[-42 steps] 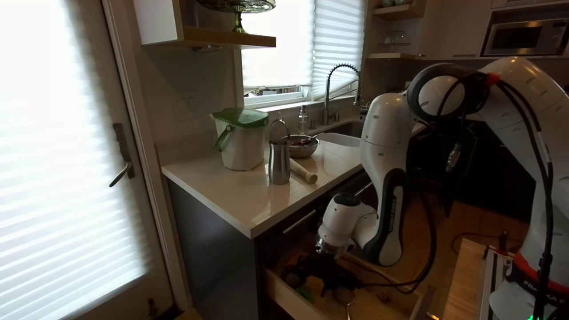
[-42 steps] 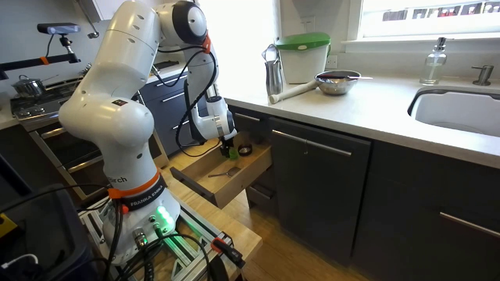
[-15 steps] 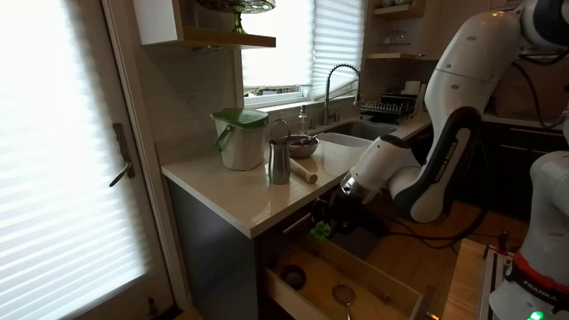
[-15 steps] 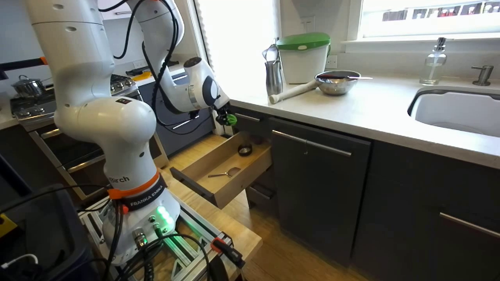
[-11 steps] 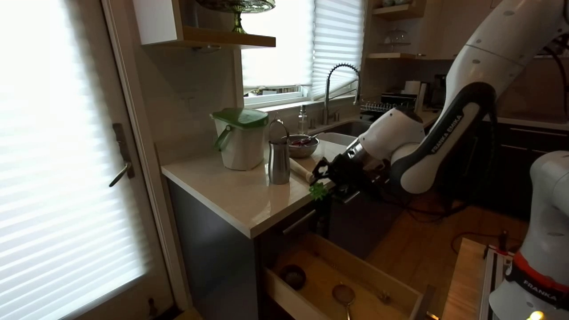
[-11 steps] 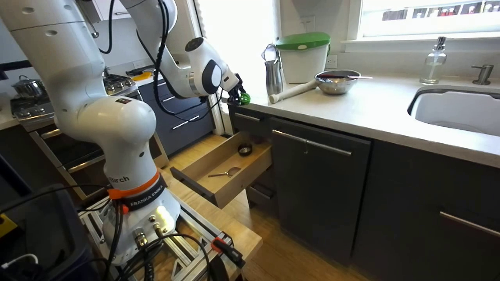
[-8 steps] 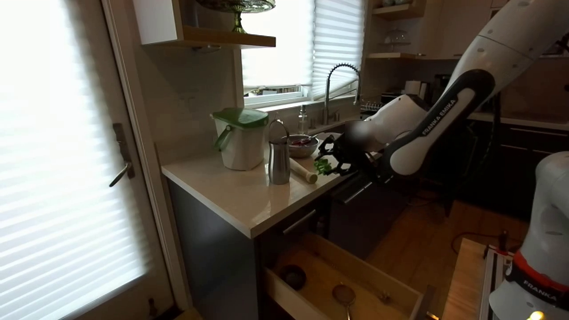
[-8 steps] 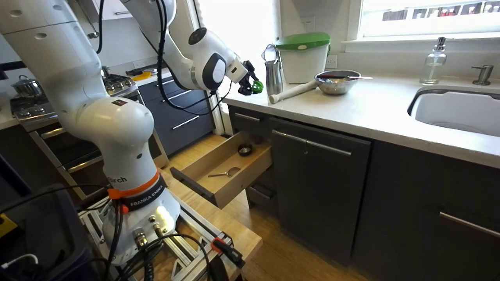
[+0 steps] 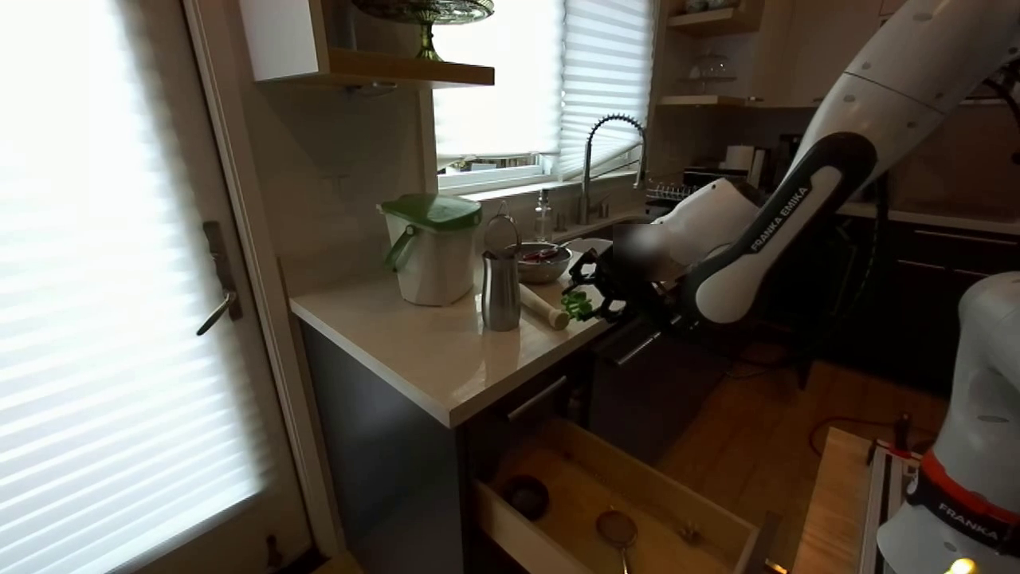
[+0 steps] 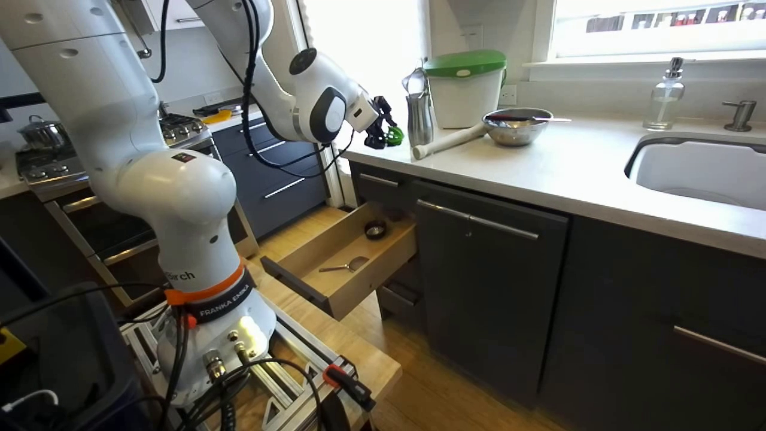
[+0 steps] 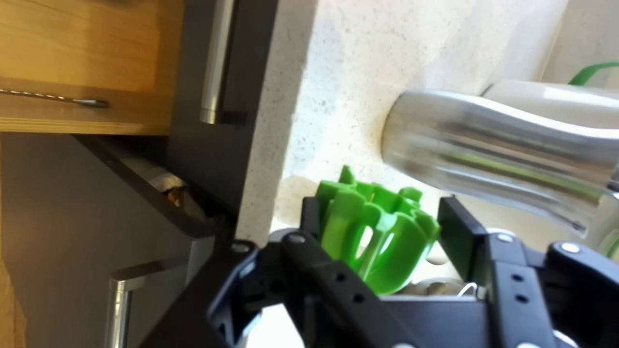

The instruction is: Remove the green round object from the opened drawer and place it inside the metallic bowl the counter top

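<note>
Table (image 10: 598,170): the long cream-white surface is your delivery level, and you work at its front edge. Robot arm (image 10: 173,191): it reaches to that edge, which places you, by judgement, in the carrying stage, about halfway between removal and release. Drawer (image 10: 377,272): it stands pulled out below the table, and since the green round object (image 11: 384,223) is out of it, at table height in both exterior views, you may count removal as done. Lidded bin (image 10: 467,99): white with a green lid, it stands toward the back, likely out of your way. Wooden roller (image 10: 449,141): it lies on the table, its thick end near your load. Claw (image 11: 379,212): in the wrist view the green round object fills the gap between its two fingers, so read it as clamped on that load. Steel cup (image 10: 421,123): it is upright near the claw, and likely to tip if you swing wide. Metallic bowl (image 10: 517,136): it sits on the table, apart from the claw, with a slim utensil (image 10: 532,118) resting across its rim, which may leave less room. The green round object, smallest of your concerns in size, is over the table's front strip and outside the bowl; it does not touch the table. Left for you, by judgement, are the carry, the lowering and the release.
</note>
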